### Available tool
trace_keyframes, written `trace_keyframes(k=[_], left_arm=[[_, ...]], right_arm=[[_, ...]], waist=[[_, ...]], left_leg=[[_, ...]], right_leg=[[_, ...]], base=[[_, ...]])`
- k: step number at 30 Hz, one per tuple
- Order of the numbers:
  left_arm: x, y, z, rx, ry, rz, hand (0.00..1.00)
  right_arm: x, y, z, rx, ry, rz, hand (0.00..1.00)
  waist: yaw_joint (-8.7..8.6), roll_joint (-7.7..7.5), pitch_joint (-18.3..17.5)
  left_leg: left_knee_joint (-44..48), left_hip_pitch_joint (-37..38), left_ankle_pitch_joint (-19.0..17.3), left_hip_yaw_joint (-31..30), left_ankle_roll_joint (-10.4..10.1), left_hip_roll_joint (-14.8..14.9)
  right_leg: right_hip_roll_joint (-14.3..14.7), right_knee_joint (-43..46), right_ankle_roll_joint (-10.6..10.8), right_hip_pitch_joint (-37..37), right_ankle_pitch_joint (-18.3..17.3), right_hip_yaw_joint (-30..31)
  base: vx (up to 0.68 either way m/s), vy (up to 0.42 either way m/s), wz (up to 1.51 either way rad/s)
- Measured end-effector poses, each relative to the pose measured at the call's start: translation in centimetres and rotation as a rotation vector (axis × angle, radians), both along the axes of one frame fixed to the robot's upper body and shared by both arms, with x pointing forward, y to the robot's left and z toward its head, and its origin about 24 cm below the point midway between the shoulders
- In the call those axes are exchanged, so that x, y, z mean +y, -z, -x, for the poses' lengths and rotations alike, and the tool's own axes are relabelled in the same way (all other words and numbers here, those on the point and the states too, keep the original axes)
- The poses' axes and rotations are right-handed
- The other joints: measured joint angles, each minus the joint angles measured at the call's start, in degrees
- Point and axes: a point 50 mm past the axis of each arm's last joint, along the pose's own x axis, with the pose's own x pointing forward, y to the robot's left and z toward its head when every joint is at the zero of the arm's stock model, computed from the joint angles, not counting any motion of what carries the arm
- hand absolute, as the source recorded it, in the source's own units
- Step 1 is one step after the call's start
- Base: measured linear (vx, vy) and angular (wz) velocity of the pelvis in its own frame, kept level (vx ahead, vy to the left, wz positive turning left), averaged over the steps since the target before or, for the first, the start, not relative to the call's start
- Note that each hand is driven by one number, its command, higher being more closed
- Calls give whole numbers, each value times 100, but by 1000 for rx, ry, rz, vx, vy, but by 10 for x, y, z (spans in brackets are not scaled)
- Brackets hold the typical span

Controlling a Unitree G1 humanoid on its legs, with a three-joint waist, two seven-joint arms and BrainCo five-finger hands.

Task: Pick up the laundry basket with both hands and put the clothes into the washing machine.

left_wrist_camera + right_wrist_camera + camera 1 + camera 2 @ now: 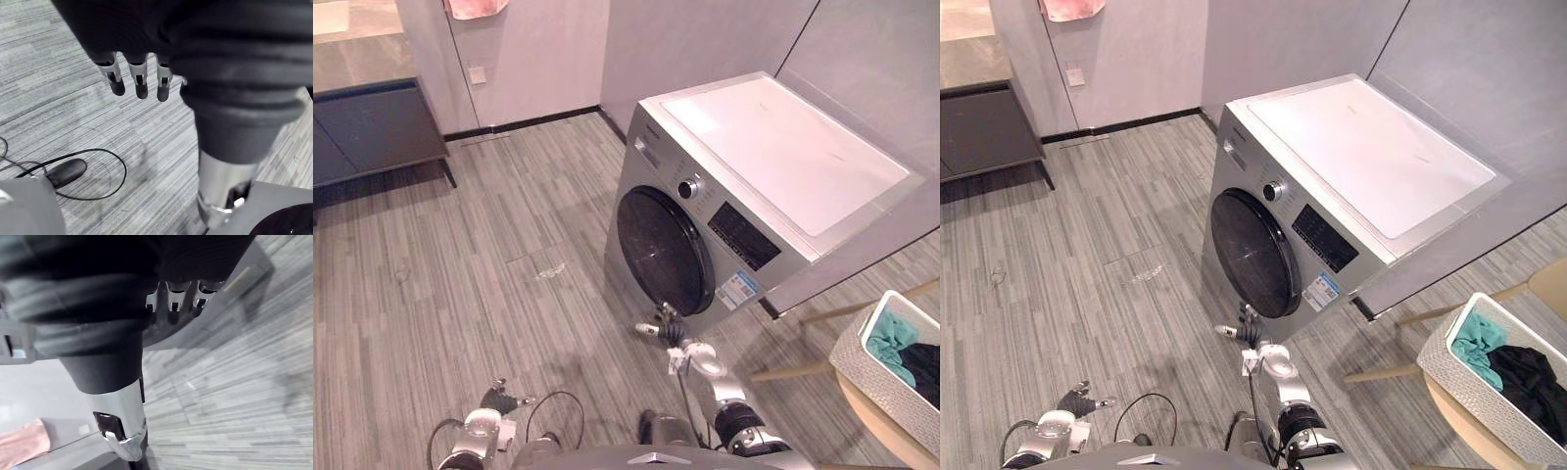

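A white woven laundry basket (864, 369) stands on a round wooden table (886, 436) at the lower right, holding a teal garment (1477, 343) and a black garment (1528, 384). The silver washing machine (773, 147) stands in the middle with its round dark door (661, 250) closed. My right hand (658, 327) hangs low before the machine's base, well left of the basket, its fingers (173, 298) relaxed and holding nothing. Over the floor at the lower left my left hand (499, 399) is open, with its fingers (139, 78) straight and nothing in them.
A dark low cabinet (372, 127) stands at the far left against the wall. A pink cloth (475, 8) hangs high on the back wall. Wooden legs (803, 370) jut out under the table, between machine and basket. Grey plank floor (489, 255) stretches left of the machine.
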Motion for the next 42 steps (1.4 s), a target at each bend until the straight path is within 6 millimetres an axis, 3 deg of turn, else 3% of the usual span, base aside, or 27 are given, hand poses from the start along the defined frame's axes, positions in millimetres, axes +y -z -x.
trace_keyframes(k=[2, 4, 8, 10, 17, 26, 29, 31, 38, 42], left_arm=[[-1, 0, -1, 4, -15, 2, 0], [-8, 1, -5, -4, -39, 26, 0], [-23, 4, -4, -8, -84, 83, 0], [-31, 6, -2, -3, -88, 108, 0], [-26, 6, 2, 10, -66, 82, 0], [-22, 2, -5, -24, -84, 62, 0], [-26, -7, -28, -99, -78, 72, 0], [-29, -13, -40, -147, -77, 85, 0], [-42, -23, -56, -240, -65, 109, 0], [-48, -22, -55, -229, -34, 103, 0]], right_arm=[[-2, -10, -6, -52, -17, 29, 0], [-5, -25, -13, -123, -41, 61, 0], [-9, -51, -21, -245, -66, 94, 0], [-17, -62, -25, -303, -62, 148, 0], [-22, -71, -31, -348, -69, 322, 0], [-53, -140, -78, -553, 63, 554, 0], [-87, -177, -103, -563, 195, 622, 0], [-117, -216, -112, -607, 335, 683, 0], [-114, -243, -112, -711, 423, 821, 0], [-102, -251, -120, -745, 432, 838, 0]], waist=[[2, 1, 0], [4, 116, 37], [-6, 123, 10], [-12, 84, -49], [47, 79, -57], [144, 441, 409], [137, 586, 729], [146, 752, 893], [79, 992, 1126], [49, 1042, 1223]], left_leg=[[-74, 3, 16, 71, -27, -75], [-298, 4, 151, 104, -230, -91], [-631, 236, 285, -11, -298, -17], [-782, 224, 376, -94, -262, -41], [-918, -105, 577, -368, -173, -160], [-922, -838, 853, -505, -97, -256], [-960, -1125, 1008, -644, -49, -283], [-962, -1344, 1109, -677, -37, -297], [-963, -1564, 1181, -770, -9, -327], [-966, -1707, 1248, -766, -35, -340]], right_leg=[[13, -558, -5, 249, 6, 92], [105, -1094, -8, 397, 147, 145], [245, -1261, -22, 613, 168, 43], [246, -1363, -22, 670, 187, -40], [174, -1699, -18, 588, 424, -260], [95, -1837, -85, -15, 743, -328], [56, -1841, -111, -289, 852, -397], [31, -1858, -130, -470, 934, -459], [20, -1958, -150, -620, 1053, -470], [15, -1956, -177, -778, 1099, -450]], base=[[73, -27, -18], [74, -48, -13], [26, -63, 10], [-36, 0, 21], [-48, 2, 21], [-85, 23, 8], [-57, 26, 20], [-51, 43, 17], [-6, 21, 3], [0, 0, 0]])
